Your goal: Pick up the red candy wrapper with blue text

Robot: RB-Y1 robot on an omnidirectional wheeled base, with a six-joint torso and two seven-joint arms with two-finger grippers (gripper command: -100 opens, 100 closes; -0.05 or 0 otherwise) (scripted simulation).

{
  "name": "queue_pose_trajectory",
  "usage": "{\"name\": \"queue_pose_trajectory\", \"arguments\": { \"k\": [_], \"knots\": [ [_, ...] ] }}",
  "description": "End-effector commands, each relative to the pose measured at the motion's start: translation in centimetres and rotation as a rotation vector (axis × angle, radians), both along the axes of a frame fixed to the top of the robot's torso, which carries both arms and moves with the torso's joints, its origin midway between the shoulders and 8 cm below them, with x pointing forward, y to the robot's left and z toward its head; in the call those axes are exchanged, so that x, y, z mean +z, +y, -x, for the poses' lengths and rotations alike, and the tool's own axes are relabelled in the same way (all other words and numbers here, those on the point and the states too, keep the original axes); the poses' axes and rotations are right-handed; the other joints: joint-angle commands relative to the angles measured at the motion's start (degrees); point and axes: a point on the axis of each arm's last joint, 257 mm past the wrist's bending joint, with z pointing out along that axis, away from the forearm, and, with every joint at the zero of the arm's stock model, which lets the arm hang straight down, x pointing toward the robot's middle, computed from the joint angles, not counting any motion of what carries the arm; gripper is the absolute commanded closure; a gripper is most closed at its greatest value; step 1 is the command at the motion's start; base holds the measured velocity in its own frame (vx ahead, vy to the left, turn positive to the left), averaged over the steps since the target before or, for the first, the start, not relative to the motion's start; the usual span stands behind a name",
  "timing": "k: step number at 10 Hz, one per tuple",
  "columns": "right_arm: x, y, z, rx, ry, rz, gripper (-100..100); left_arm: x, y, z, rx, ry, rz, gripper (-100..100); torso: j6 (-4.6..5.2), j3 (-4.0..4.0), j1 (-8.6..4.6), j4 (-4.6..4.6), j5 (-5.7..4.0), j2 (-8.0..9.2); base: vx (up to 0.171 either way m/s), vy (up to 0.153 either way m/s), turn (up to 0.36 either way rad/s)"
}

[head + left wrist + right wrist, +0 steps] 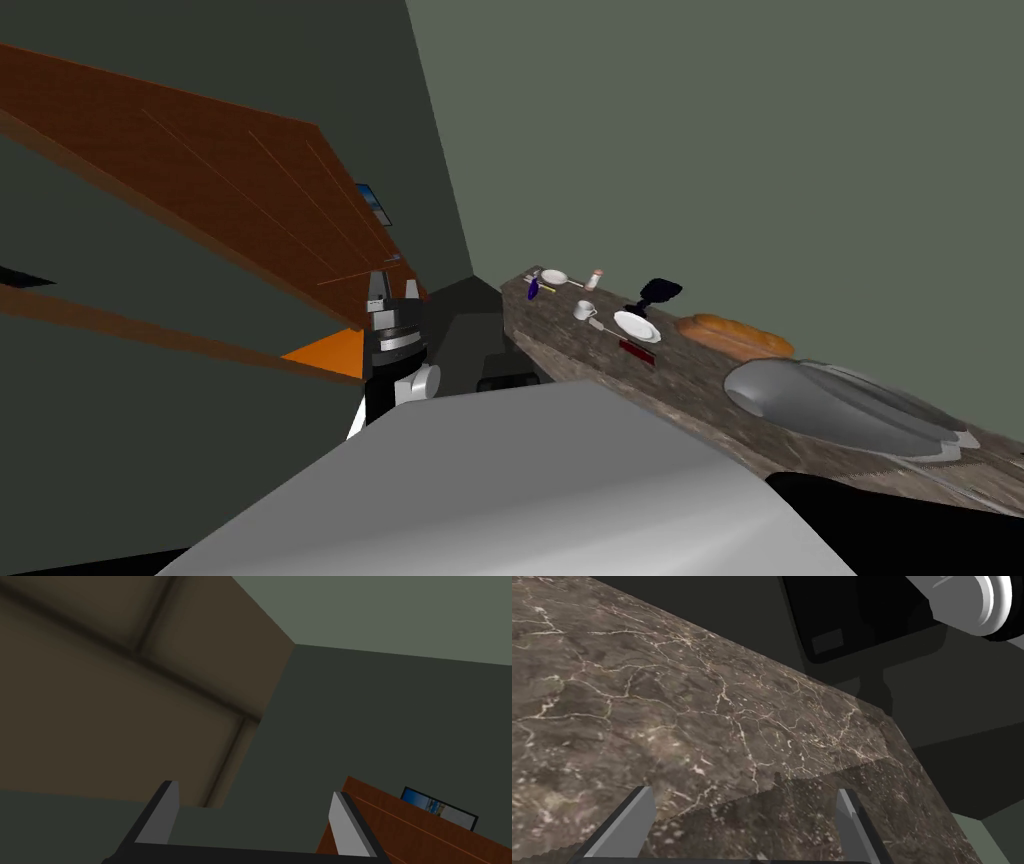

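A small dark red wrapper (636,352) lies flat on the brown marbled counter (690,400), just in front of a white plate (636,326). My left gripper (391,290) is raised at the left of my chest, away from the counter, and its fingers (162,813) stand open with nothing between them. My right gripper (747,826) is open above the marbled counter top (662,716) near its edge, with nothing between its fingers.
On the counter stand a white cup (584,310), a dark goblet (655,294), a bread loaf (735,336), a shaker (595,279), a small dish (553,277) and a grey sink basin (840,405). A brown wooden door stands at the left.
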Motion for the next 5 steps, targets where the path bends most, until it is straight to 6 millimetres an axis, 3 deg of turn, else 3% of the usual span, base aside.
{"name": "queue_pose_trajectory", "arguments": {
  "k": [1,3,4,5],
  "knots": [
    [0.4,-0.9,1.3,0.022,0.040,0.017,-100,0.0,0.0,0.0,0.000,0.000,0.000,0,0.00,0.00,0.00,0.00,0.00,0.00,0.047,-0.068,0.445],
    [1.2,-2.8,5.3,0.096,0.145,0.063,-100,0.0,0.0,0.0,0.000,0.000,0.000,0,0.00,0.01,0.00,0.00,0.00,0.03,0.048,-0.082,0.451],
    [1.2,-2.8,5.3,0.096,0.145,0.063,-100,0.0,0.0,0.0,0.000,0.000,0.000,0,-0.03,-0.03,-0.08,-0.01,-0.03,-0.04,0.047,-0.077,0.411],
    [1.7,-3.7,6.9,0.133,0.190,0.083,-100,0.0,0.0,0.0,0.000,0.000,0.000,0,0.01,-0.03,-0.01,-0.01,-0.02,-0.04,0.052,-0.076,0.398]
  ]
}}
